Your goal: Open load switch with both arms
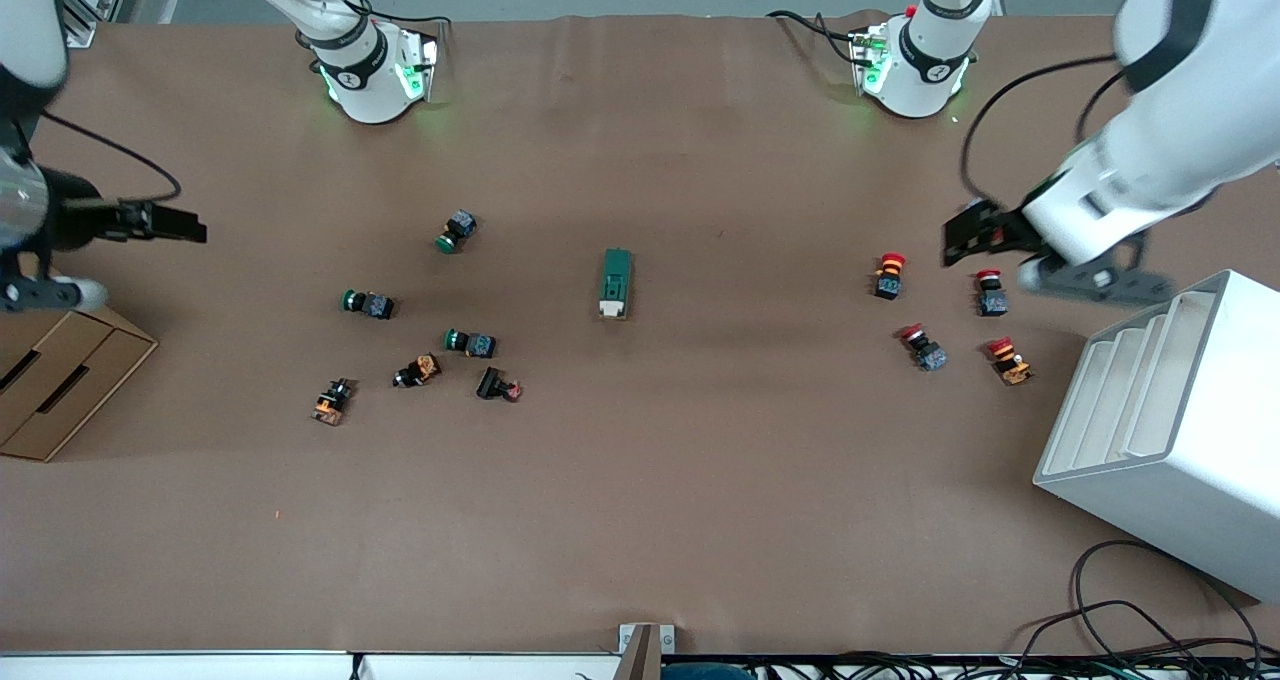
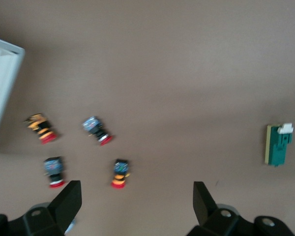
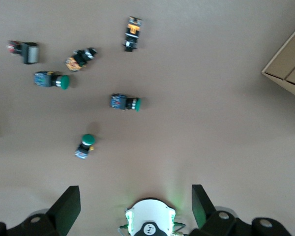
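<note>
The load switch (image 1: 616, 282), a dark-green block with a white tab at the end nearer the front camera, lies flat at the table's middle. It also shows in the left wrist view (image 2: 278, 144). My left gripper (image 1: 965, 235) hangs open and empty over the table at the left arm's end, above the red push buttons and well apart from the switch. In its wrist view the left gripper (image 2: 136, 194) has its fingers spread wide. My right gripper (image 1: 175, 222) is open and empty over the right arm's end of the table, likewise spread wide in its own view (image 3: 135, 196).
Several green and orange push buttons (image 1: 470, 342) lie between the switch and the right arm's end. Several red push buttons (image 1: 888, 275) lie toward the left arm's end, beside a white rack (image 1: 1170, 430). A cardboard box (image 1: 55, 380) sits off to the side of the right gripper. Cables (image 1: 1150, 630) trail along the near edge.
</note>
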Controlling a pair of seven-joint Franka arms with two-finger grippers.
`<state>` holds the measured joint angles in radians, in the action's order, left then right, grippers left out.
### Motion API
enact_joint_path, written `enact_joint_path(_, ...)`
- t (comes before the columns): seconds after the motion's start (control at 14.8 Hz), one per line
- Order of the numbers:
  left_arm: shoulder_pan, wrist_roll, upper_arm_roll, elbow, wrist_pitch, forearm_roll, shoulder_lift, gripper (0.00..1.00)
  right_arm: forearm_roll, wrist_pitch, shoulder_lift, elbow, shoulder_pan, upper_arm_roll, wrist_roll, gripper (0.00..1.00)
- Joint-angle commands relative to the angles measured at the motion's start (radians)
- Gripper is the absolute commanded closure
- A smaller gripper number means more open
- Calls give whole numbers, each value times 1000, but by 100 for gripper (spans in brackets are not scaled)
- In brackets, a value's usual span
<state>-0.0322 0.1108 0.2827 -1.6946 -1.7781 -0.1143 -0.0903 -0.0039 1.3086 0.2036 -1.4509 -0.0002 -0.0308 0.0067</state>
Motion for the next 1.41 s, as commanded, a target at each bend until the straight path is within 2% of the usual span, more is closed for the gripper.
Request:
enact_joint_path(0.0, -2, 119, 82, -31, -72, -10, -54, 0, -61, -2, 23, 7, 28, 12, 12, 0)
enact_joint_path(0.07, -2, 159, 110, -31, -107, -7, -83, 0, -62, 3, 23, 9, 60, 12, 30, 0)
enact_joint_path(0.2, 41, 249, 148, -43, -191, 2, -140, 0, -54, 9, 25, 9, 126, 14, 228, 0)
enact_joint_path(0.34, 113, 273, 150, -48, -303, 83, -222, 0, 20, 35, 49, 7, 196, 14, 471, 0)
enact_joint_path(0.54, 190, 354, 150, -50, -409, 148, -295, 0, 151, 101, 109, 7, 236, 14, 763, 0)
enact_joint_path(0.74, 280, 547, 150, -80, -527, 260, -351, 0, 156, 196, 169, 7, 336, 14, 1000, 0)
enact_joint_path(0.88, 330, 685, 150, -91, -579, 326, -373, 0, 148, 245, 204, 7, 397, 12, 1074, 0)
enact_joint_path(1.21, 460, 895, 148, -140, -587, 381, -367, 2, 154, 346, 302, 14, 439, 12, 1237, 0)
enact_joint_path(1.35, 501, 1034, 150, -172, -587, 474, -365, 2, 154, 365, 336, 14, 459, 12, 1276, 0)
